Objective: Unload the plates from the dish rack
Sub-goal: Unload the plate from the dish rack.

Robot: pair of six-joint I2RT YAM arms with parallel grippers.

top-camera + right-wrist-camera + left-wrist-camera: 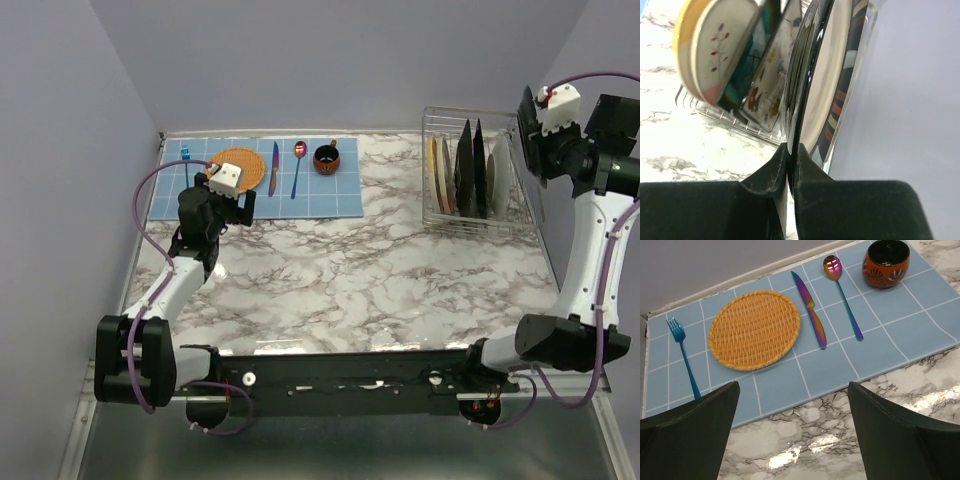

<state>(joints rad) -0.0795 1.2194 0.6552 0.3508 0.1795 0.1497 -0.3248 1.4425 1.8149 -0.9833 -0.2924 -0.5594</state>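
Note:
The dish rack (pixel 442 214) stands at the table's back right with several plates upright in it. My right gripper (pixel 527 140) is at its right end, shut on the rim of a glossy black plate (pixel 827 75); in the right wrist view the gripper (pixel 792 146) pinches that rim between both fingers. Behind it stand a square cream floral plate (pixel 769 67), a square dark plate with teal centre (pixel 746 62) and a round cream-yellow plate with a sprig (pixel 715 50). My left gripper (pixel 232 205) hangs open over marble, at the blue mat's near edge (pixel 792 385), holding nothing.
A blue tiled mat (pixel 340 195) at the back left carries an orange woven disc (pixel 754 329), a blue fork (pixel 682 352), an iridescent knife (pixel 811 312) and spoon (pixel 842 295), and an orange-black cup (pixel 889 262). The right wall (pixel 910 90) is close beside the rack.

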